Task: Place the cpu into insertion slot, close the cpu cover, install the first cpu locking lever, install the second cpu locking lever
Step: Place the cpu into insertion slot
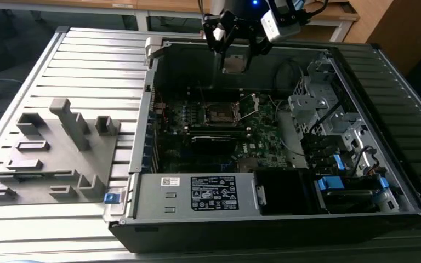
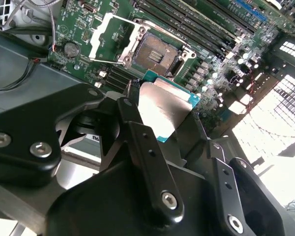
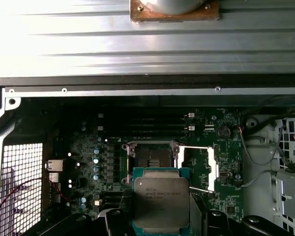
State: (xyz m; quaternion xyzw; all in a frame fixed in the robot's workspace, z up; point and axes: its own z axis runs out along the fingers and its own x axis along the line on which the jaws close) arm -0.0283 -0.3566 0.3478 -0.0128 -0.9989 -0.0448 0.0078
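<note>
- Black pincer (image 3: 161, 217) clamps the flat square silver-grey cpu (image 3: 161, 202) by opposite edges, hovering above the open dark square insertion slot (image 3: 151, 156).
- Light, stiff, likely fragile underneath; edges look the safest hold.

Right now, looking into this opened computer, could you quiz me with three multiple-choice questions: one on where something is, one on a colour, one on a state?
1. Where is the cpu relative to the socket?
A) seated in it
B) held up in the claw, clear of it
C) dropped flat beside it

2. What colour is the cpu's top?
A) silver-grey
B) gold
C) red

3. How is the cpu cover?
A) shut over the socket
B) swung open beside the socket
C) missing altogether

Answers:
1 B: the claw's fingers clamp the chip and the socket lies bare.
2 A: both wrist views show a dull metal top.
3 B: the silver frame sits flipped aside, leaving the socket uncovered.
</note>
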